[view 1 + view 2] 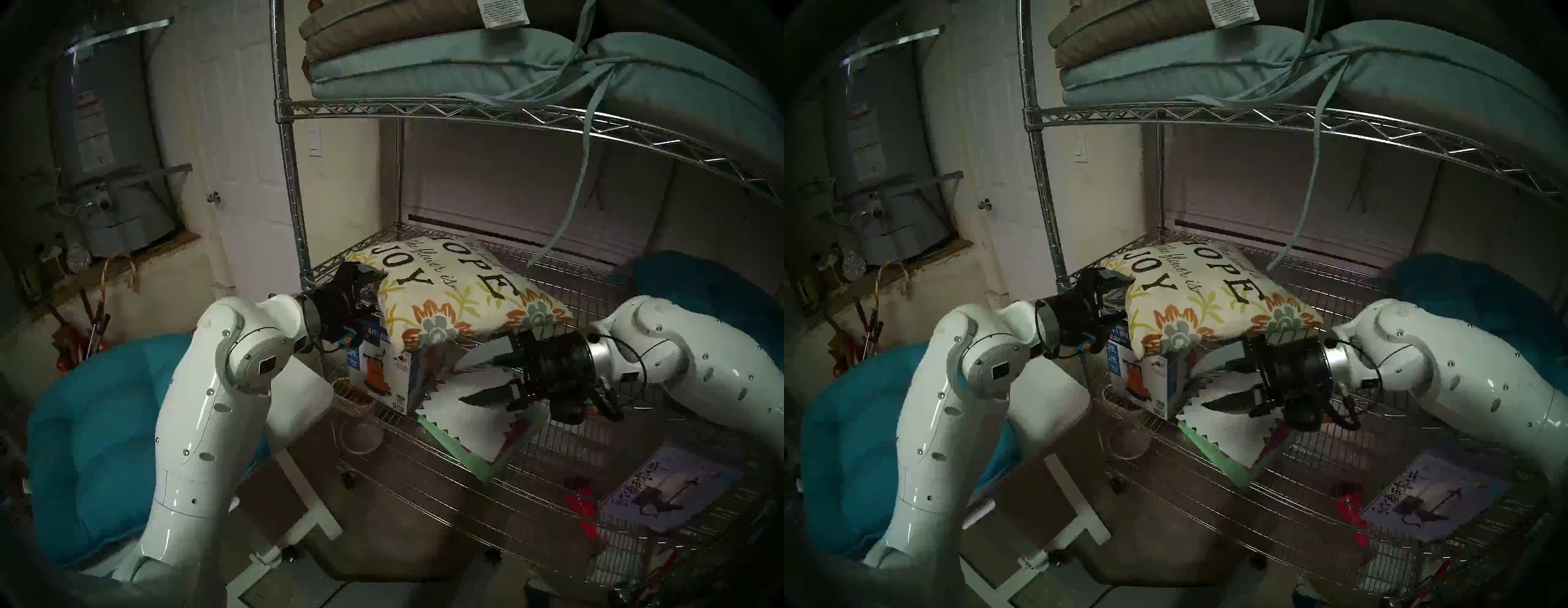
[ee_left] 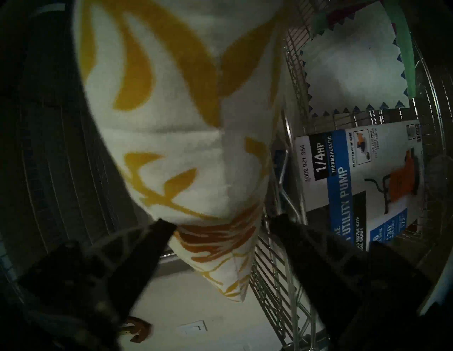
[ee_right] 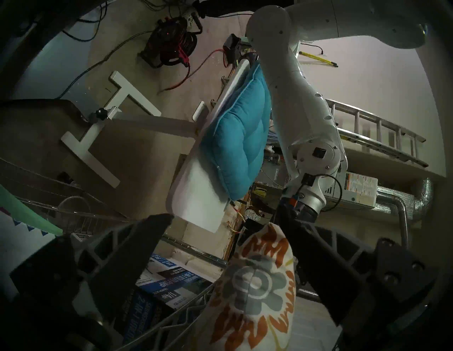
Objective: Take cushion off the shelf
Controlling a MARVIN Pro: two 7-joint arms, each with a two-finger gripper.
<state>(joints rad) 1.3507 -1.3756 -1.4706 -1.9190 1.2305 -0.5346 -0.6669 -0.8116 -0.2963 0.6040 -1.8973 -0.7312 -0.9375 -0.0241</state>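
Cushion [image 1: 456, 293] lies on the shelf [image 1: 564, 297] tier, one corner propped on a pump box [image 1: 382, 373]. Left gripper [image 2: 220, 220] — jaws released, a cushion corner between them. Right gripper [image 3: 228, 228] jaws spread too — the flowered corner not yet between them.

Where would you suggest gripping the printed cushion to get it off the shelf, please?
Probably at its two near corners, one gripper from each side. The cushion lies with its front propped on the pump box, one soft corner already between the open left gripper's jaws, the other not yet between the right gripper's.
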